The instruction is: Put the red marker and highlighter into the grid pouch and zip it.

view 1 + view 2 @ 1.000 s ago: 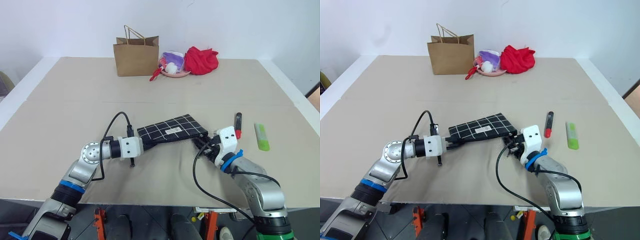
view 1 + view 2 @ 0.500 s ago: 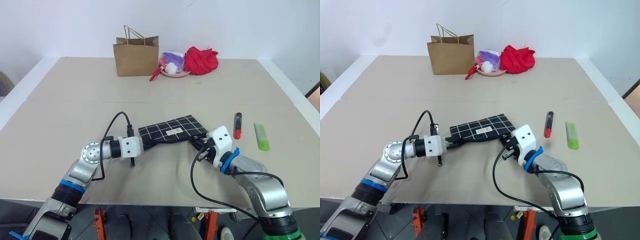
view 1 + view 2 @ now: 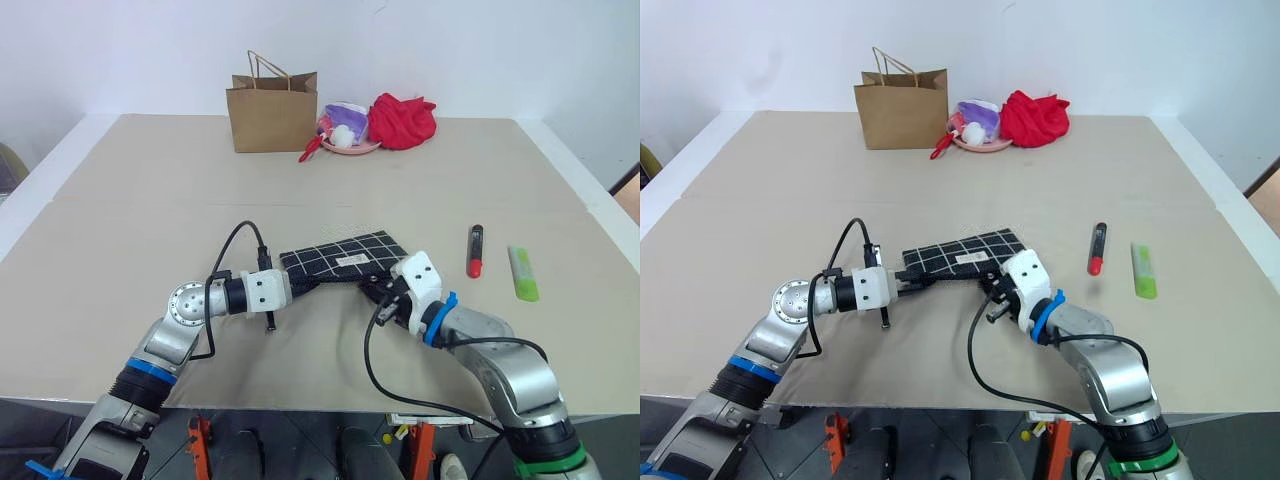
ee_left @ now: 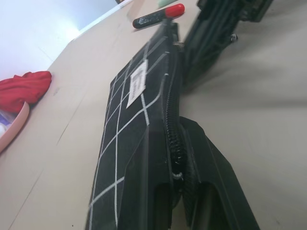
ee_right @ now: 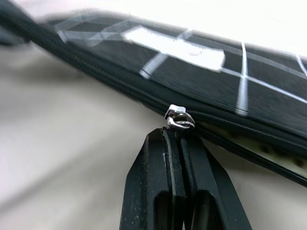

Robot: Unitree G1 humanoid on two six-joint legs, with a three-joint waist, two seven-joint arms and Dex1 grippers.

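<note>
The grid pouch (image 3: 345,257) lies flat at the table's middle, black with white lines and a small white label. My left gripper (image 3: 302,283) is shut on its left corner, clamping the zipper edge (image 4: 173,143). At the pouch's near edge my right gripper (image 3: 376,291) is shut on the zipper pull, with the metal slider (image 5: 180,119) right at its fingertips. To the right of the pouch lies the red marker (image 3: 475,251), dark with a red end. Farther right is the lime-green highlighter (image 3: 523,273). Both pens lie loose on the table.
At the back of the table stand a brown paper bag (image 3: 272,112), a pink dish (image 3: 352,146) with small items, and a red cloth (image 3: 403,120). The table's right edge (image 3: 600,190) runs well clear of the highlighter.
My right gripper has slid left along the pouch's near edge with the zipper pull in it. The pouch's right end has shifted slightly left. The left arm has kept still.
</note>
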